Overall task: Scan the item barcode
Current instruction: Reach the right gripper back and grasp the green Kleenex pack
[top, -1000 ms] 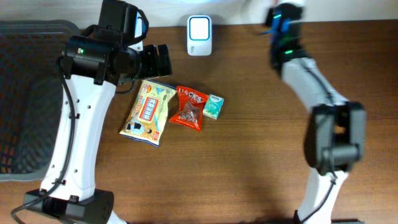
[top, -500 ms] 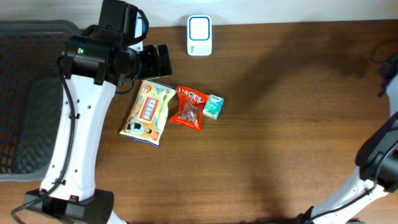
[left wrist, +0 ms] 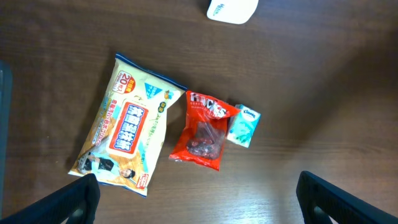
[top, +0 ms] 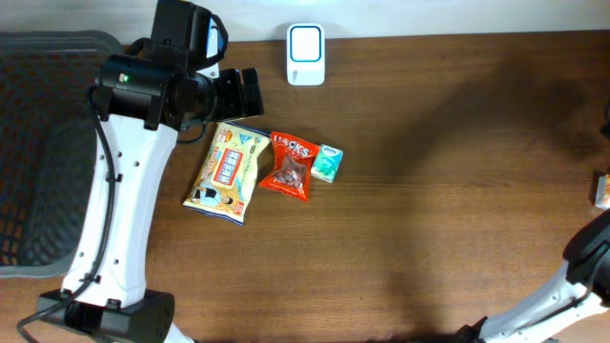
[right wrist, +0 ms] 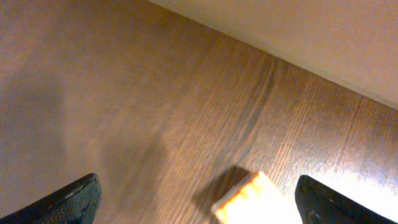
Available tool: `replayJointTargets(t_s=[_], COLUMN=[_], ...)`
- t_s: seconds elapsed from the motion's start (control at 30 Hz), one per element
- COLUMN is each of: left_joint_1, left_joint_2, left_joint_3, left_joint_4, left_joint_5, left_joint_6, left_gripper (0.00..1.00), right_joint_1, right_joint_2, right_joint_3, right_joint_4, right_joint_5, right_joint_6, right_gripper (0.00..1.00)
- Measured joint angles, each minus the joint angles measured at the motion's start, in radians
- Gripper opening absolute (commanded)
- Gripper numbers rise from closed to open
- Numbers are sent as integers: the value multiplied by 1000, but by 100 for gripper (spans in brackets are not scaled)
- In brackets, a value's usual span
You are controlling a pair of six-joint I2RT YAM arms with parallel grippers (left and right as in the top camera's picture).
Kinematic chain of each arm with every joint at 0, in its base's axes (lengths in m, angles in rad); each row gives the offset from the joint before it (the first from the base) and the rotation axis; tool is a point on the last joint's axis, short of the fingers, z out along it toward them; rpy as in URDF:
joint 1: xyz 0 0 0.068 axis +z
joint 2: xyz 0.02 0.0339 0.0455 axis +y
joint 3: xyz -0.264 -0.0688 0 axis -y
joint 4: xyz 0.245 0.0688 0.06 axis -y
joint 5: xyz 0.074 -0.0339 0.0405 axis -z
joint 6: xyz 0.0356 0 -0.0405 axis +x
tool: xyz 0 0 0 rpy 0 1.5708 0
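A white barcode scanner (top: 305, 54) stands at the table's back edge. In front of it lie a yellow snack bag (top: 227, 171), a red snack bag (top: 290, 165) and a small teal tissue pack (top: 327, 163). My left gripper (left wrist: 199, 196) hangs open above them with nothing between its fingers. My right gripper (right wrist: 199, 199) is open at the far right of the table. A small orange-and-white box (right wrist: 255, 202) shows blurred below it, between the fingers and touching neither. The same box (top: 602, 191) sits at the right edge of the overhead view.
A dark mesh basket (top: 38, 143) fills the left side of the table. The right arm's lower link (top: 591, 257) shows at the bottom right corner. A pale wall runs along the table's back edge (right wrist: 298, 37).
The right arm has swung from beside the scanner to the far right, mostly out of the overhead view. Its gripper has opened, and the small box now shows at the right edge.
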State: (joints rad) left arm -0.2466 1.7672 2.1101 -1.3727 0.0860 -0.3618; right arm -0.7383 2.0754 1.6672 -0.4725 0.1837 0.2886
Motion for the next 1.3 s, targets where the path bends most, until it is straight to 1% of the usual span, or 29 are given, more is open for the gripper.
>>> replayJointTargets(t_s=[0.07, 0.1, 0.17, 0.23, 0.27, 0.33, 0.37, 0.4, 0.43, 0.5, 0.57, 0.67, 0.7, 0.73, 0.9, 1.07, 1.1, 1.23, 1.27, 1.3], left_joint_1=[0, 0, 0, 0, 0, 0, 0, 0, 0, 0, 0, 0, 0, 0, 0, 0, 0, 0, 0, 0], left_joint_2=[0, 0, 0, 0, 0, 0, 0, 0, 0, 0, 0, 0, 0, 0, 0, 0, 0, 0, 0, 0], left_joint_3=[0, 0, 0, 0, 0, 0, 0, 0, 0, 0, 0, 0, 0, 0, 0, 0, 0, 0, 0, 0], left_joint_4=[0, 0, 0, 0, 0, 0, 0, 0, 0, 1, 0, 0, 0, 0, 0, 0, 0, 0, 0, 0], left_joint_5=[0, 0, 0, 0, 0, 0, 0, 0, 0, 0, 0, 0, 0, 0, 0, 0, 0, 0, 0, 0], left_joint_6=[0, 0, 0, 0, 0, 0, 0, 0, 0, 0, 0, 0, 0, 0, 0, 0, 0, 0, 0, 0], left_gripper=[99, 99, 99, 99, 99, 99, 99, 99, 99, 99, 99, 99, 99, 99, 99, 99, 99, 99, 99, 99], right_joint_1=[38, 55, 94, 163, 204, 378, 451, 536, 587, 726, 857, 971, 993, 1014, 1098, 1138, 1138, 1138, 1138, 1138], right_joint_2=[-116, -162, -209, -203, -200, -184, -177, -165, -158, -125, -84, -23, 2, 32, 72, 72, 72, 70, 69, 66], right_joint_3=[-1, 0, 1, 0, 0, -2, -3, -12, -20, -32, -35, -35, -35, -35, -37, -39, -48, -82, -80, -73], right_joint_4=[-93, -146, -216, -277, -301, -388, -413, -419, -422, -419, -410, -399, -394, -387, -377, -388, -391, -415, -430, -475], right_joint_5=[-58, -117, -335, -618, -697, -846, -875, -892, -885, -811, -700, -603, -590, -583, -593, -436, -404, -270, -249, -197], right_joint_6=[0, -1, -24, -99, -122, -163, -170, -178, -181, -191, -153, -58, -33, -5, 34, 81, 91, 105, 105, 105], right_gripper=[99, 99, 99, 99, 99, 99, 99, 96, 88, 76, 75, 58, 53, 50, 44, 43, 38, 39, 40, 45])
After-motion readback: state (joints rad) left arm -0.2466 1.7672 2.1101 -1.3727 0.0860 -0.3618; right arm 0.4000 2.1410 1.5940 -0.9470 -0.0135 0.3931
